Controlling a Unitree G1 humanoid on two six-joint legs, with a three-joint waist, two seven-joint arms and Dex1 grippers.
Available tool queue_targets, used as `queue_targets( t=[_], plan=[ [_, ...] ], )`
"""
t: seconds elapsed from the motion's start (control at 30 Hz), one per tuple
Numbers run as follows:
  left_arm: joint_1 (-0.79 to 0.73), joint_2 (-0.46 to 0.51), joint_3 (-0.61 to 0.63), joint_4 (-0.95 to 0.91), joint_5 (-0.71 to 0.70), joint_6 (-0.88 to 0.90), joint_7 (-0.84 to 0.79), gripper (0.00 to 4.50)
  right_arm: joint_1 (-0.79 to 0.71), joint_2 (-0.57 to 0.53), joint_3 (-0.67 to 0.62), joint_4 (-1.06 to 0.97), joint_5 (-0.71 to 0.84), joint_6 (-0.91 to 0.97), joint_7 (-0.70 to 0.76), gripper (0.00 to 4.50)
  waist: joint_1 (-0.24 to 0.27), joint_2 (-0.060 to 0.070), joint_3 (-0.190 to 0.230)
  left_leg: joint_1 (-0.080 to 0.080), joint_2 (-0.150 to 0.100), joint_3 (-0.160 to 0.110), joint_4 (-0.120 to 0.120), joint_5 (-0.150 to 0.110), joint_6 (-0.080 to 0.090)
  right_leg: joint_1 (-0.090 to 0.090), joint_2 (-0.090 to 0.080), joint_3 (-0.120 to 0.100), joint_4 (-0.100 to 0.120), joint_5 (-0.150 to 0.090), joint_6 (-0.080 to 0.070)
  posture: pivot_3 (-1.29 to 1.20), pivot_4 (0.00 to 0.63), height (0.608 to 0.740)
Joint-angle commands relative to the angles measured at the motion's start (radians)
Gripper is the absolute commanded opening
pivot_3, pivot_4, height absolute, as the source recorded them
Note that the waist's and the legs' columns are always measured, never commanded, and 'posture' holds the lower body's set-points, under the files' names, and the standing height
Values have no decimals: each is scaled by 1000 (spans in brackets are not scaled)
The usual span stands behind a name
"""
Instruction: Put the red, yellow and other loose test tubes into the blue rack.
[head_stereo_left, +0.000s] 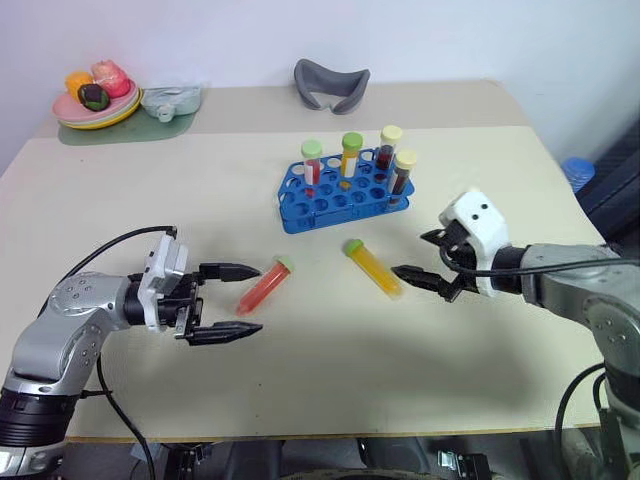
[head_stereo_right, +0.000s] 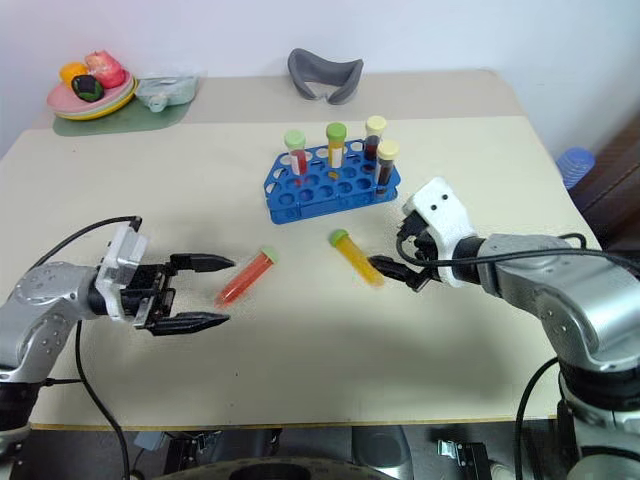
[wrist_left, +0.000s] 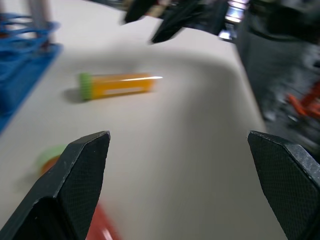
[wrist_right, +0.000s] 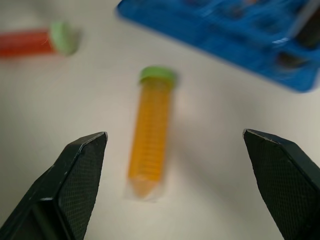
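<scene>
Right wrist: green-capped yellow tube (wrist_right: 150, 135) lying flat

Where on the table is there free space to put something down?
Bare tabletop lies between the plate and the left gripper, and along the near edge below both tubes. It is crowded around the blue rack, red tube, yellow tube and right gripper.

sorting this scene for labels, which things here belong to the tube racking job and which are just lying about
Job:
red tube, lying loose
yellow tube, lying loose
blue rack, four tubes standing in it

Lying about:
grey curved object
plate of toy food
clear container
</scene>
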Motion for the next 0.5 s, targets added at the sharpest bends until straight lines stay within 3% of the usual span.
queue_targets(
  t=[0.03, 0.23, 0.5],
  plan=[
    [-19, 9, -5, 8, 16, -39, -41, 4500, -80, 43, 85, 102, -23, 32, -4, 4437, 0, 0, 0, 0, 0, 0, 0, 0, 0, 0, 0, 0, -1, 0, 0, 0, 150, 740],
    [-10, 11, -13, 6, 38, -51, -44, 4500, -234, 184, 149, 282, -56, 130, -49, 4437, -1, 0, 0, -4, 0, 0, -2, 0, 0, -3, 0, -1, -2, 0, 0, 0, 150, 740],
    [10, 20, -1, -16, 48, -50, -30, 4500, -304, 209, 213, 333, -98, 178, -53, 4437, 2, 0, 0, -10, 0, -2, -1, 0, 0, -8, 0, -3, -2, 0, 1, 0, 150, 740]
  ],
)
